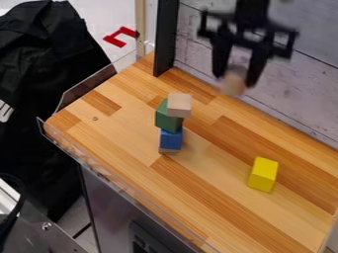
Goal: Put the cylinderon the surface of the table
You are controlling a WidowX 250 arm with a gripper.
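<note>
One stack of blocks (169, 121), pale, green and blue pieces visible, on the left half of the table (125, 143). One gripper (235, 80), right of it, pointing down by the far edge, closed on a pale piece, presumably the cylinder (233, 85), held between the tips, raised; long axis unclear. Its placing turns on the drop beneath. One yellow block (263, 174), toward the right edge.

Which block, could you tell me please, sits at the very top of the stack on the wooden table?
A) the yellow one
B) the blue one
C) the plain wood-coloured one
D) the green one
C: the plain wood-coloured block sits above the green block, with the blue block lower down.
</note>
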